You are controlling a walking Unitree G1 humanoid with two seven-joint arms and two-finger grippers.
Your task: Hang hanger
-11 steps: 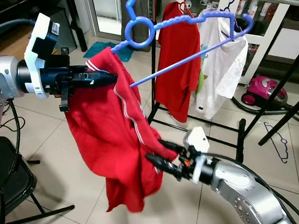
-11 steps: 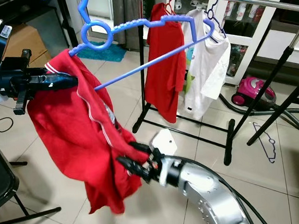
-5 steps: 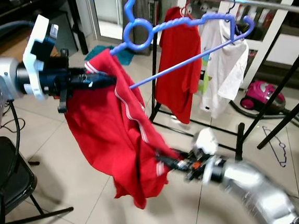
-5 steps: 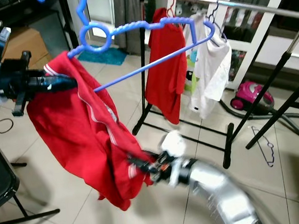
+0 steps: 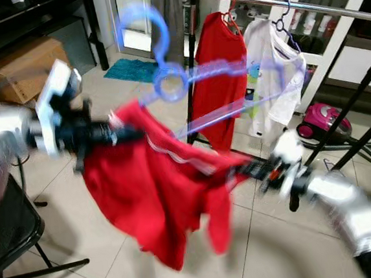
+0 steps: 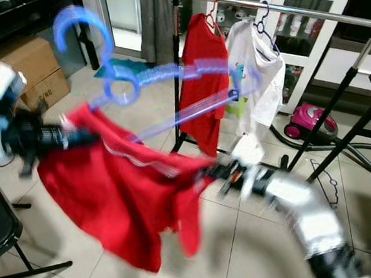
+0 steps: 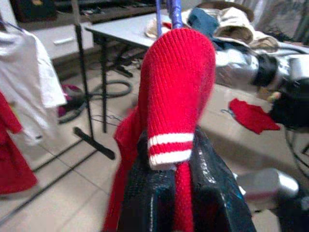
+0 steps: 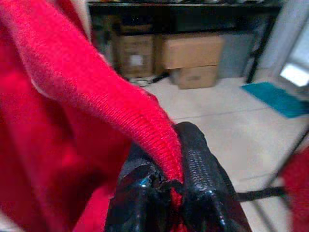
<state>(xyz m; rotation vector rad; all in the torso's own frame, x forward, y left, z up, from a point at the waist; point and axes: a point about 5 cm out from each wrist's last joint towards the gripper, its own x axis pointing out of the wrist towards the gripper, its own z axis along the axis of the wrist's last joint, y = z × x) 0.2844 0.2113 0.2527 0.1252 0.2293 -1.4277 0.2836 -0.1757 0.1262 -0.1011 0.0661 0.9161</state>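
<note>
Both grippers, left and right, pinched the red sweater; the blue hanger stretched toward the rail ahead.

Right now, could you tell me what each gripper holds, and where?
Left gripper: red sweater's white-striped edge. Right gripper: a fold of the same sweater.
</note>
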